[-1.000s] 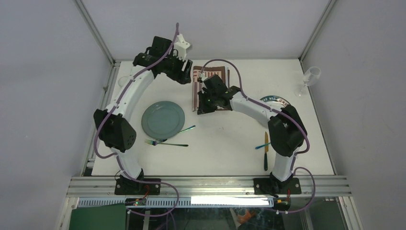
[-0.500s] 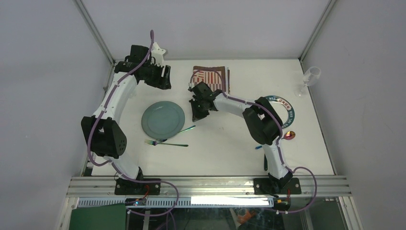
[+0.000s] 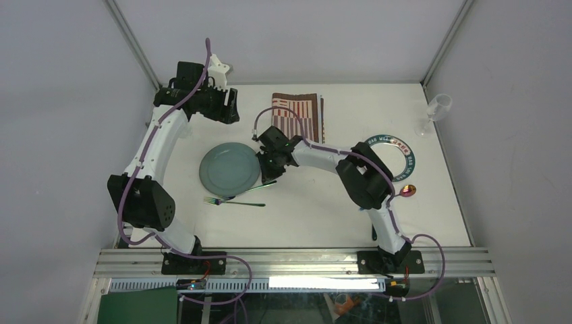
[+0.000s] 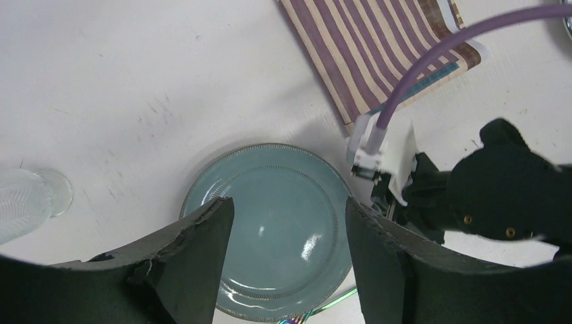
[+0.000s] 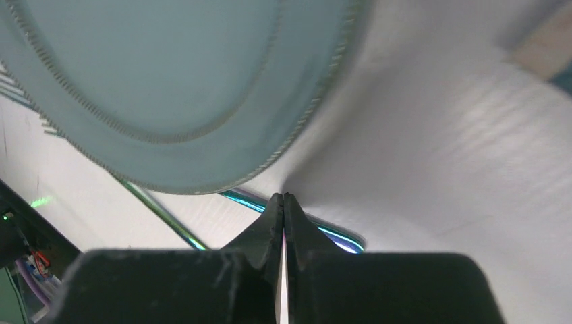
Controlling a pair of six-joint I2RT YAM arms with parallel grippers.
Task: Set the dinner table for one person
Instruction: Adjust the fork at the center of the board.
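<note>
A teal plate point(image 3: 229, 167) lies left of centre on the white dinner table point(image 3: 317, 209). My left gripper point(image 3: 228, 108) hangs high over the table's far left, open and empty; in its wrist view the plate point(image 4: 276, 189) shows between the open fingers of the left gripper point(image 4: 289, 206). My right gripper point(image 3: 267, 174) is shut, with nothing seen between its jaws, low at the plate's right rim point(image 5: 168, 81). The tips of the right gripper point(image 5: 283, 196) sit just over an iridescent utensil handle point(image 5: 330, 233). A second fork point(image 3: 236, 202) lies crossed with it, below the plate.
A striped placemat point(image 3: 298, 113) lies at the far centre. A dark-rimmed plate point(image 3: 407, 154), a shiny spoon point(image 3: 408, 190) and a wine glass point(image 3: 437, 108) are on the right. A clear glass point(image 4: 27, 206) stands left of the teal plate. Aluminium rails edge the table.
My left gripper swung left, away from the placemat's corner. My right gripper moved left from the placemat's near edge to the teal plate's rim, uncovering the dark-rimmed plate and spoon.
</note>
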